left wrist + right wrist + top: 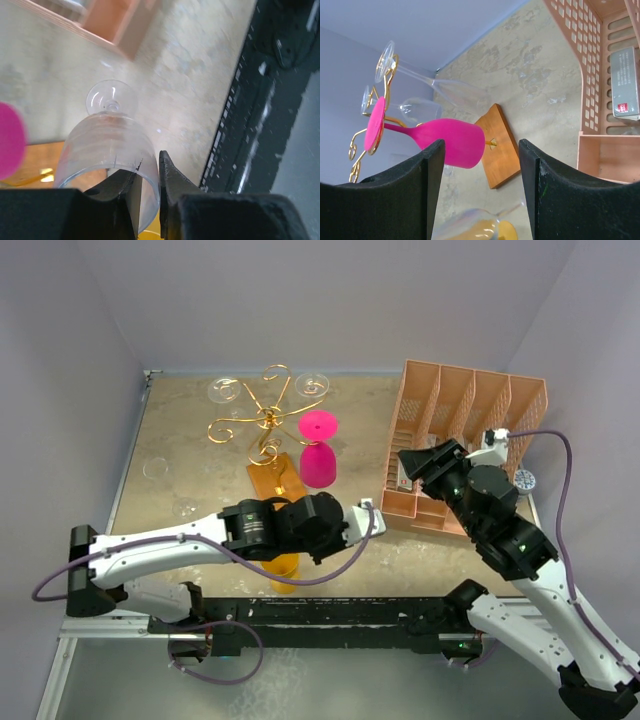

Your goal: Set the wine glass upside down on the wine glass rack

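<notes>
The left jaws pinch the bowl wall of the clear wine glass [107,145] in the air over the desk [360,420], to the front right of the wooden base of the wine glass rack [262,420]. The right jaws gape empty beside the salmon organizer [455,410].

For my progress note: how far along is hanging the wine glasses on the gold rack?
Done: a pink wine glass and two clear glasses hang upside down on the wine glass rack. In hand: the left gripper pinches the rim of another clear wine glass, away from the rack. Left: carry it over and hang it upside down.
</notes>
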